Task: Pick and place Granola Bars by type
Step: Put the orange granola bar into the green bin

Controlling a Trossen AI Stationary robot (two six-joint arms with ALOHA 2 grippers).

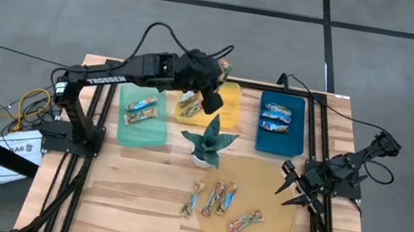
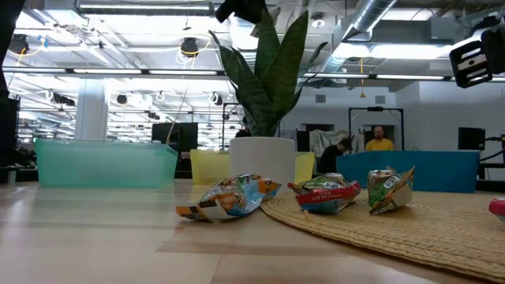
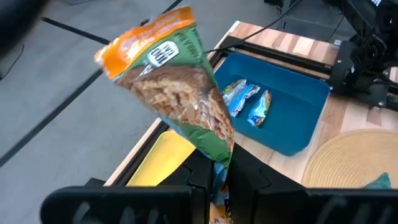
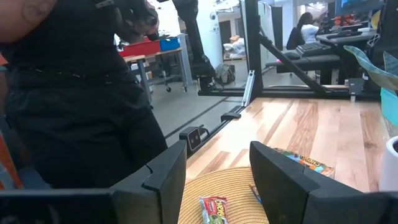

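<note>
1. Grey concrete floor surrounds a pale butcher-block wooden table (image 1: 134,197) edged by a black metal frame; across the table at tabletop height there is an open workshop with ceiling ducts and strip lights, and two people far off at the back.
2. Three shallow plastic trays sit in a row along the far side of the table: a mint-green tray (image 1: 142,115), a yellow tray (image 1: 231,99) and a dark blue tray (image 1: 281,124).
3. Two multicoloured wrapped granola bars lie in the green tray, more lie in the yellow one, and two blue-wrapped bars (image 1: 277,118) lie in the blue tray.
4. A green spiky plant in a white pot (image 1: 207,144) stands near the table's middle, just in front of the yellow tray.
5. A round woven straw mat (image 1: 261,193) lies nearer the front; four shiny multicoloured bars (image 1: 218,202) rest on and beside its left edge.
6. The left gripper (image 3: 219,177) hangs above the yellow tray, fingers clenched on the lower end of an orange-and-green wrapped granola bar (image 3: 177,87), which stands up tilted from them.
7. The right gripper (image 4: 217,165) waits low at the table's right edge beside the mat, fingers spread apart and holding nothing.
8. Just beyond the right arm stands a person in dark clothing.
</note>
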